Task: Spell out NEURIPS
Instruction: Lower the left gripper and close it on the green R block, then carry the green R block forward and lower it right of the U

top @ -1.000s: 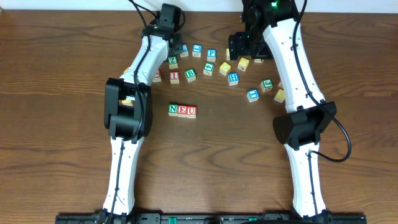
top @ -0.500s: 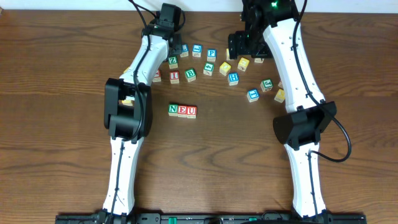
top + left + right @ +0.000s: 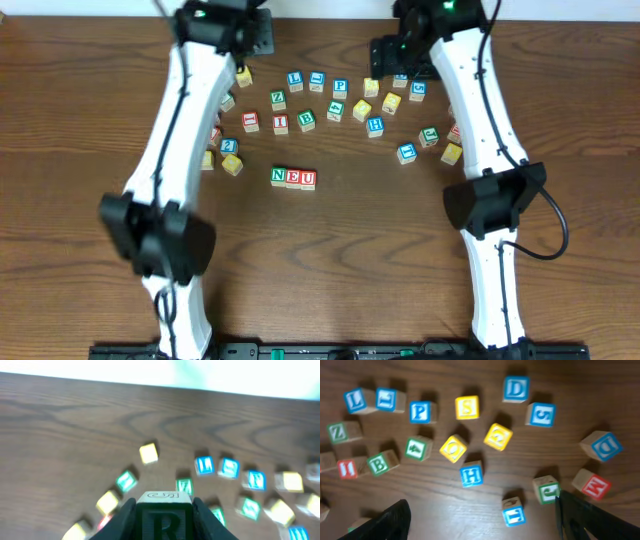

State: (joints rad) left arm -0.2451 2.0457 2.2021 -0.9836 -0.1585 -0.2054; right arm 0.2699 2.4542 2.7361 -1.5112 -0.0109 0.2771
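The R cube (image 3: 164, 522) is cut off by the bottom edge of the left wrist view and blurred. Only a dark R on its near face and a faint mark on top show, and its border colour cannot be made out. The left pincer (image 3: 164, 509) pinches it, one finger on each side. From overhead the cube is hidden under that raised arm, near the far left of the worktop (image 3: 80, 150), and it seems to be lifted off the wood.

The N-E-U row (image 3: 293, 178) sits mid-worktop, three cubes touching: green N, red E, red U. Behind it in the scatter lie the red I cube (image 3: 281, 122), the blue P cube (image 3: 340, 87) and the yellow S cube (image 3: 467, 407), each apart from its neighbours.

The right pincer (image 3: 481, 510) is spread wide and holds nothing. Only its two dark fingertips show at the bottom corners of its own view, above the blue H cube (image 3: 471, 474) and other loose cubes.
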